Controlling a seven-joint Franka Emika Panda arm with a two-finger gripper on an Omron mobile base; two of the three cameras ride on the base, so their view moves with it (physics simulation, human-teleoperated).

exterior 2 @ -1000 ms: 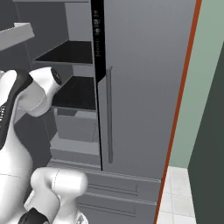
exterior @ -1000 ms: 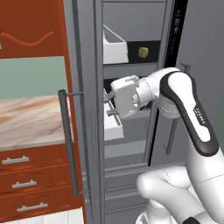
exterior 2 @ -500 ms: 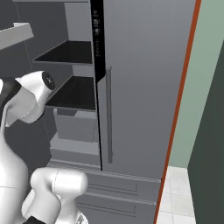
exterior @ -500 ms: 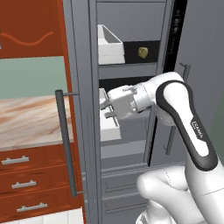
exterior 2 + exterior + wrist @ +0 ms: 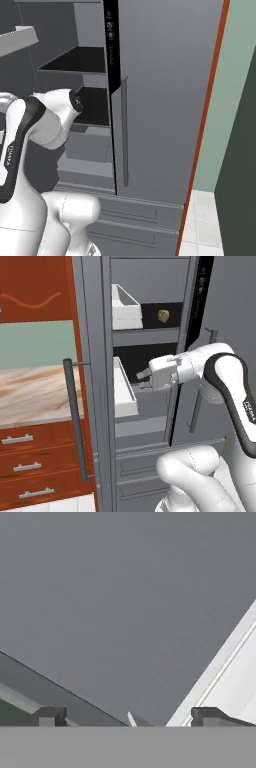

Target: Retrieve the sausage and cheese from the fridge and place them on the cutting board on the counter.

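In the left base view the fridge [image 5: 150, 381] fills the middle of the frame with its left door swung open, and the cheese [image 5: 163, 316] sits on a dark upper shelf in the upper middle, just right of a white door bin [image 5: 125, 306]. The gripper [image 5: 142, 377] hangs at the centre of that frame, in front of the shelf below the cheese beside a lower white door bin [image 5: 124, 390]; its fingertips [image 5: 49, 717] stand wide apart with nothing between them. The counter [image 5: 30, 398] lies at the left edge, above wooden drawers [image 5: 30, 456]
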